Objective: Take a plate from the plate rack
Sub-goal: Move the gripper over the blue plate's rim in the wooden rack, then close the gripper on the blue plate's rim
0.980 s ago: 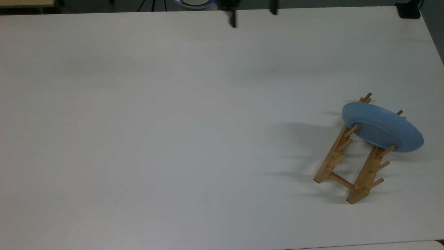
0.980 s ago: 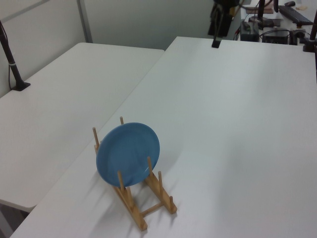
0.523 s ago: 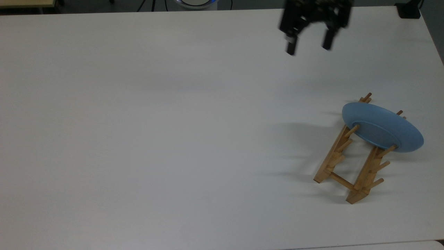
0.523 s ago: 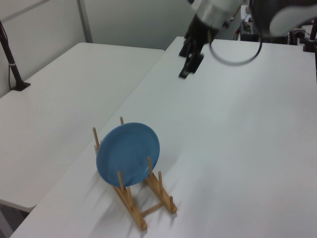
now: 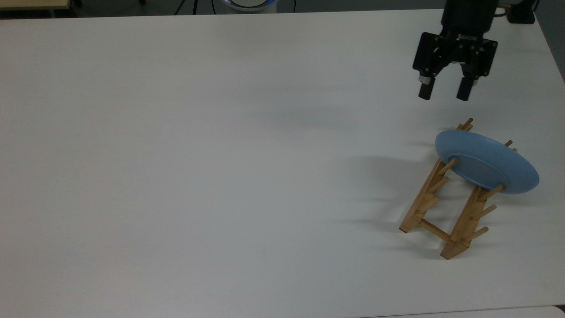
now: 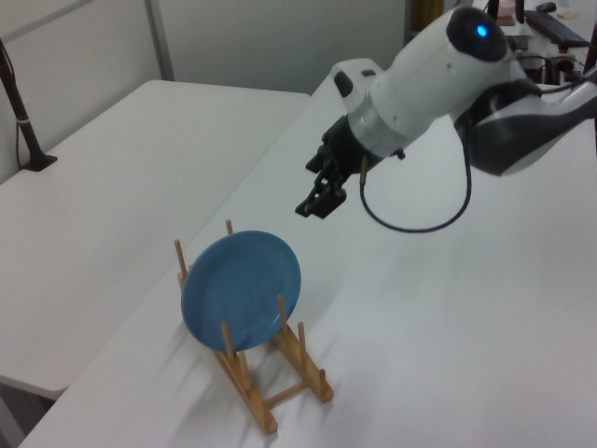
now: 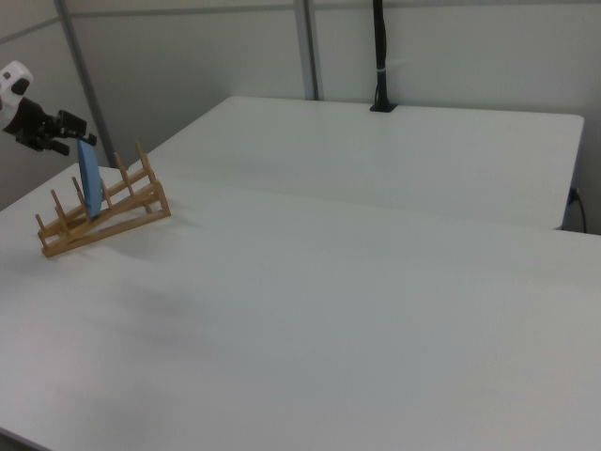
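We recorded the plate [image 5: 485, 162] standing on edge in the plate rack [image 5: 446, 212], held between upright pegs around the middle of the two rails. In the left view the plate [image 6: 241, 290] leaned back slightly against the pegs behind it, its flat blue face turned toward that camera, and the plate rack [image 6: 266, 373] ran toward the left view's lower right. In the right view we saw the plate [image 7: 89, 178] edge-on as a thin blue strip, with the plate rack [image 7: 103, 211] sloping up toward the right view's right. The rack sat on the white table [image 5: 220, 176], near the top view's right side. We noted the gripper [image 5: 444, 92] above the table, clear of the plate and touching nothing, with its two fingers [image 5: 424, 90] spread apart and nothing between them. In the left view the gripper [image 6: 314, 203] hung above and just beyond the plate's top rim. In the right view the gripper [image 7: 66, 132] appeared close to the plate's upper edge.
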{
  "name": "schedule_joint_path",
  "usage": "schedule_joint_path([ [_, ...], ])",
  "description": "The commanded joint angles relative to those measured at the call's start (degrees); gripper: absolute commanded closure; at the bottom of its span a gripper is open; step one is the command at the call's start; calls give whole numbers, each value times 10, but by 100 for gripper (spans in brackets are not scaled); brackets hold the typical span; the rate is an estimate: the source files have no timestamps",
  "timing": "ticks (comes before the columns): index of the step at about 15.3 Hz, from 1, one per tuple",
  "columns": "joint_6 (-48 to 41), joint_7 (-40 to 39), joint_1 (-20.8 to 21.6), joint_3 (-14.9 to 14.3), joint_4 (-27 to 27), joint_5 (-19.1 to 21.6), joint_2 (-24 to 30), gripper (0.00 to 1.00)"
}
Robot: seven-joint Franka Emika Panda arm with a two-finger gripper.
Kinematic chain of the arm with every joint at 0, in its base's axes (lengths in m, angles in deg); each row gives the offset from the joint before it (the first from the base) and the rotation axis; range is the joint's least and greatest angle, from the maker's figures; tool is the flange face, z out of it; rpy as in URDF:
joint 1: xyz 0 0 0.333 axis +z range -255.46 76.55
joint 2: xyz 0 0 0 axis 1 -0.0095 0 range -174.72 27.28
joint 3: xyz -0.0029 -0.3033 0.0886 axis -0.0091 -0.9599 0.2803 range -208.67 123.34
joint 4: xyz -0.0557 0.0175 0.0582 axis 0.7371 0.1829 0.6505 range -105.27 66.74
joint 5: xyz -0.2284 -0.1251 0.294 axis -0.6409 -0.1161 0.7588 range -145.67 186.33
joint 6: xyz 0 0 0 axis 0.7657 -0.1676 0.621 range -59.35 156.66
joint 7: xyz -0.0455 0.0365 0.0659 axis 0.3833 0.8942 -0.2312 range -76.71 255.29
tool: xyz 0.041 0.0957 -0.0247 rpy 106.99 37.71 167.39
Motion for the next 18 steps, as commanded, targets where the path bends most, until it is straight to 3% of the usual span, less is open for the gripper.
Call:
schedule_joint_path([
  [1, 8, 81, 22, 4, 51, -43, -53, 18],
  [7, 8, 177, 37, 3, 91, -107, -104, 18],
  [13, 8, 184, 39, -3, 118, -129, -142, 18],
  [16, 8, 185, 39, -2, 118, -132, -144, 31],
  [18, 8, 186, 39, -2, 118, -132, -144, 54],
])
